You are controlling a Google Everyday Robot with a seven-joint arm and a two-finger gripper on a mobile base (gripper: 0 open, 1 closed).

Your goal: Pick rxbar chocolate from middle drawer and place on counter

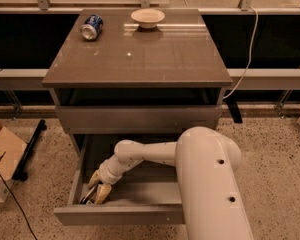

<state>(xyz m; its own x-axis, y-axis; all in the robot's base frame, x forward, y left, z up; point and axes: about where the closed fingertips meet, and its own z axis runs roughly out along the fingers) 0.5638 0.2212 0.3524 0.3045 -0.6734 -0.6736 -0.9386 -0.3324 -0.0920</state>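
The middle drawer [120,215] is pulled open below the shut grey drawer front [140,119]. My gripper [98,186] is reaching down into the drawer's front left corner, with its tan fingers [103,193] closed. The rxbar chocolate [88,197], dark with a white patch, is at the fingertips, partly hidden by them. I cannot tell whether the fingers touch it. The counter [140,54] is the glossy grey-brown slab on top of the cabinet.
A blue soda can [91,26] lies on its side at the counter's back left. A white bowl [148,17] stands at the back middle. A cardboard box [2,156] sits on the floor at left. My white arm [210,184] fills the front right.
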